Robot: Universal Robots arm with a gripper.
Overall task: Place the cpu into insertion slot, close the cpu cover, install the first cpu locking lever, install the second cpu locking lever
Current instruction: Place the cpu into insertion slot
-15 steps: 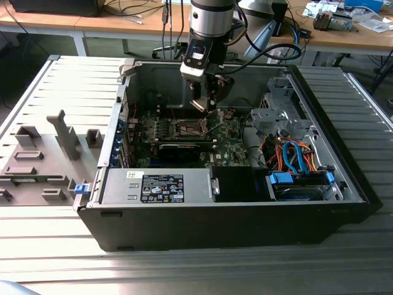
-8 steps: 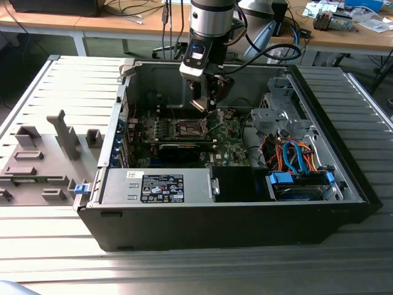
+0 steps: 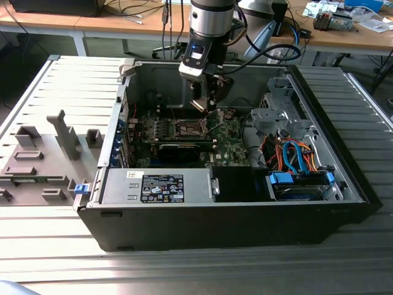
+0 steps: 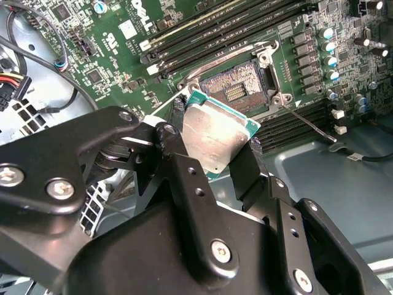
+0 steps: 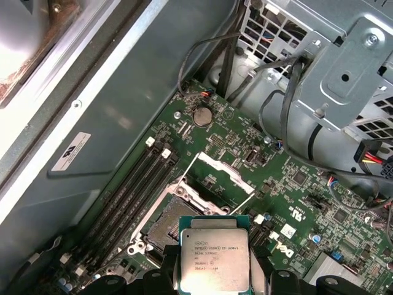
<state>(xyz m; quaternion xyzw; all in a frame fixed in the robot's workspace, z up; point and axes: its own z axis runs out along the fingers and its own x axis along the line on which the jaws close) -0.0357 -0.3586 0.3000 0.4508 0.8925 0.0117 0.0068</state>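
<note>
1. The cpu (image 5: 214, 253) is sitting pinched in the tool (image 4: 210, 142), whose fingers (image 4: 184, 178) are pressing on two opposite edges. It is hanging above the motherboard (image 5: 288, 184), just beside the insertion slot (image 5: 166, 218) and not yet in it.
2. You are handling what looks like a light, stiff, thin chip with a smooth metal top, so I am judging it prone to slipping or tilting. The edges are the place to be gripping, never the underside.
3. The socket is looking delicate, so a crooked landing is risking damage.
4. The cpu cover (image 5: 221, 167) is standing swung open beyond the slot, with thin wire levers (image 5: 242, 201) raised beside it.
5. Memory slots (image 5: 132, 184), loose cables (image 5: 288, 98) and the metal drive cage (image 5: 344, 67) are crowding in around the board.
</note>
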